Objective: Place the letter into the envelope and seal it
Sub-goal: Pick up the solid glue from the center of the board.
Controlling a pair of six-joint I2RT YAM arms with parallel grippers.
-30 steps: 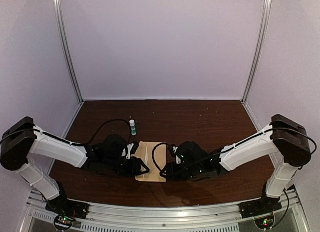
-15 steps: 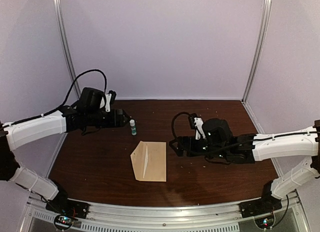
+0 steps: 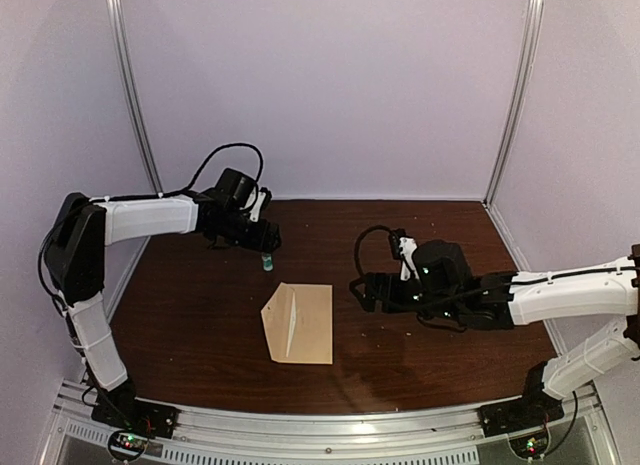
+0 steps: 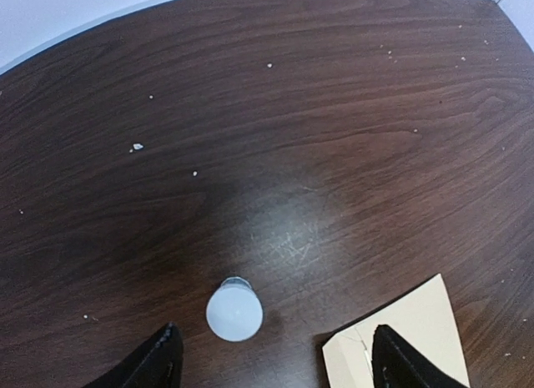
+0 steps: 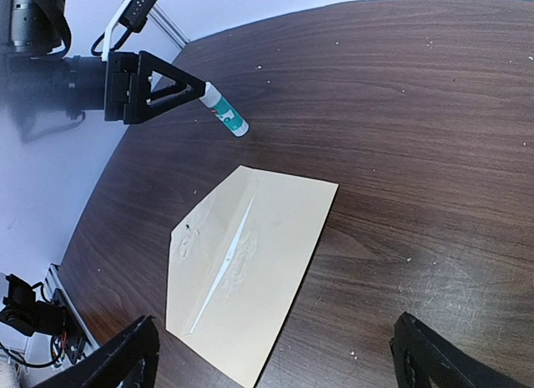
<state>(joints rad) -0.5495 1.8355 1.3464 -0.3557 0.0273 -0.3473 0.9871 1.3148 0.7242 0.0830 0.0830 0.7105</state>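
Currently the envelope (image 3: 300, 323) lies near the right gripper (image 3: 360, 292).

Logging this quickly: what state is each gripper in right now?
Left gripper: open, holding nothing, poised over the white-capped tube.
Right gripper: open, holding nothing.

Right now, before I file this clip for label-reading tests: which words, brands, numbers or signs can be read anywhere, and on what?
Nothing can be read in any view.
Small tube: there are marks on its teal and white label, too small and blurred to read.
Envelope: plain tan, with no writing on the face that shows.
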